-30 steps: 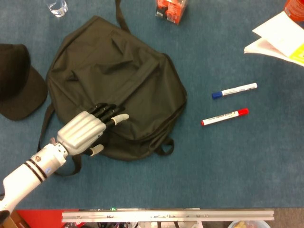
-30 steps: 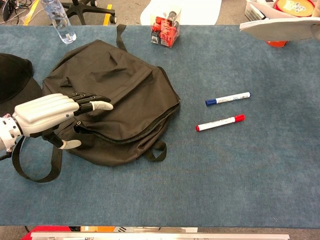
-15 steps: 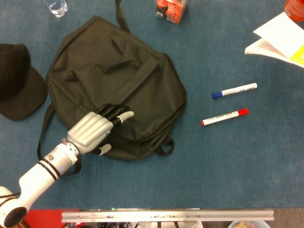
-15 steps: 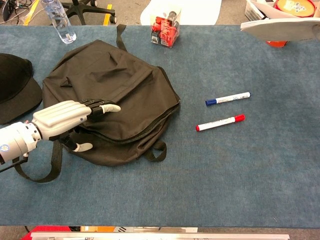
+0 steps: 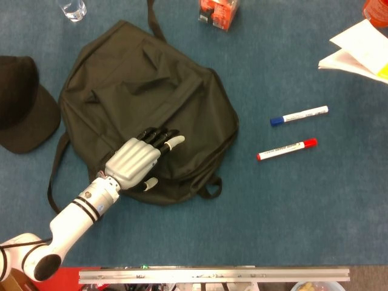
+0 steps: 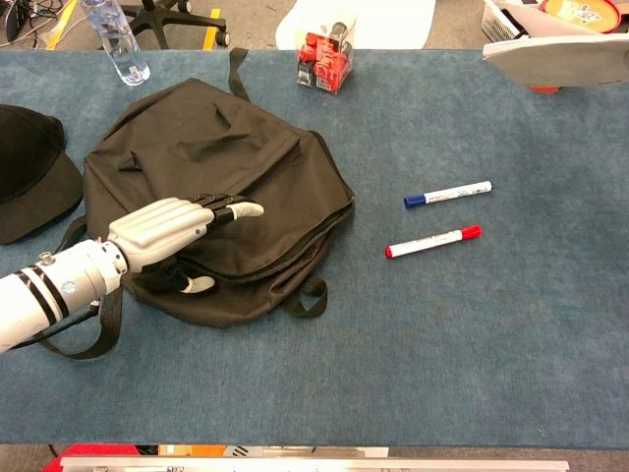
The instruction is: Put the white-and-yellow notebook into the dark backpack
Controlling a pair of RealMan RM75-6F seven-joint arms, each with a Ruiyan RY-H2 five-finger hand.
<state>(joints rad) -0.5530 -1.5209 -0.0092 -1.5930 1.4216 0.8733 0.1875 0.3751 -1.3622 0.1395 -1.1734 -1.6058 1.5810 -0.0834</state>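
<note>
Shifting right across the dark backpack (image 5: 151,103), my left hand (image 5: 138,160) lies flat, fingers spread, holding nothing. Right hand unseen. White-and-yellow notebook (image 5: 361,51) is held well apart, far right. Step: finding the zipper; next, open the bag.

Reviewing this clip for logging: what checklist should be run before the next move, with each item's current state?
1. Left hand over the dark backpack: ok.
2. Fingers holding nothing: ok.
3. Backpack visibly open for loading: cannot tell.
4. White-and-yellow notebook in a hand: ok, it is held at the far right edge.
5. Right hand in view: not ok.
6. Markers apart from the backpack: ok.
</note>
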